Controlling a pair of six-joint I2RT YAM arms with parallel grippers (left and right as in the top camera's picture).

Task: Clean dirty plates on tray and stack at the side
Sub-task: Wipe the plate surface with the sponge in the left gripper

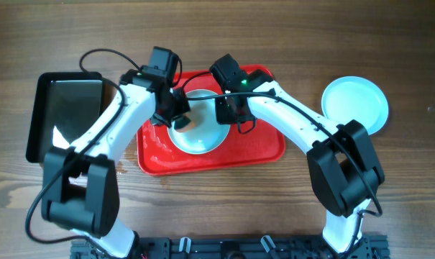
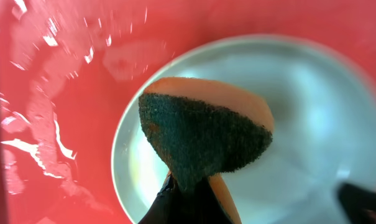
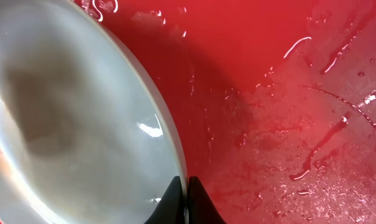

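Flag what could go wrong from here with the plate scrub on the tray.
1. The right tool pinches only the thin rim of the pale round plate; pressure from the orange sponge with dark green scouring face in the left tool may pop it loose.
2. The red rectangular plastic tray looks wet, so a freed plate could slide.
3. Both tools work close together over the plate; they might collide.

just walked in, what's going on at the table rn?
Plate washing is under way. The left gripper holds a sponge, green scouring side facing away from the plate on the red tray. The right gripper pinches that plate's rim. The tray is wet and streaked. A second plate sits on the table off to the right and looks clean. A black pan lies left of the tray.
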